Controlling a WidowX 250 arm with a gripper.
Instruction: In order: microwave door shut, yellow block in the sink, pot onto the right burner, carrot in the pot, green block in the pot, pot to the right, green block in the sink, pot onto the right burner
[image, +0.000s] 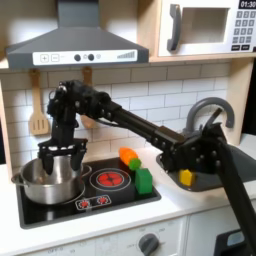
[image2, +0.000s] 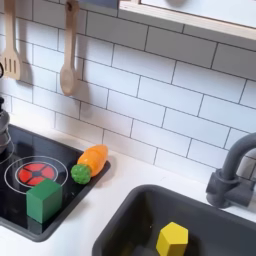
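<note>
In the first exterior view the steel pot (image: 48, 183) sits on the stove's left burner. My gripper (image: 61, 163) reaches down into the pot's opening, open, with its fingers spread apart. The orange carrot (image: 127, 155) (image2: 91, 160) lies at the stove's back right corner. The green block (image: 144, 181) (image2: 44, 200) stands on the stove's right edge. The yellow block (image: 186, 177) (image2: 172, 240) rests in the dark sink (image: 215, 183) (image2: 125, 230). The microwave door (image: 200, 27) at the top right is shut.
The red right burner (image: 110, 179) (image2: 35, 174) is bare, between the pot and the green block. A dark arched faucet (image: 212, 108) (image2: 232, 175) stands behind the sink. Wooden utensils (image: 39, 112) (image2: 68, 50) hang on the tiled wall. My arm (image: 150, 135) stretches from lower right across the stove.
</note>
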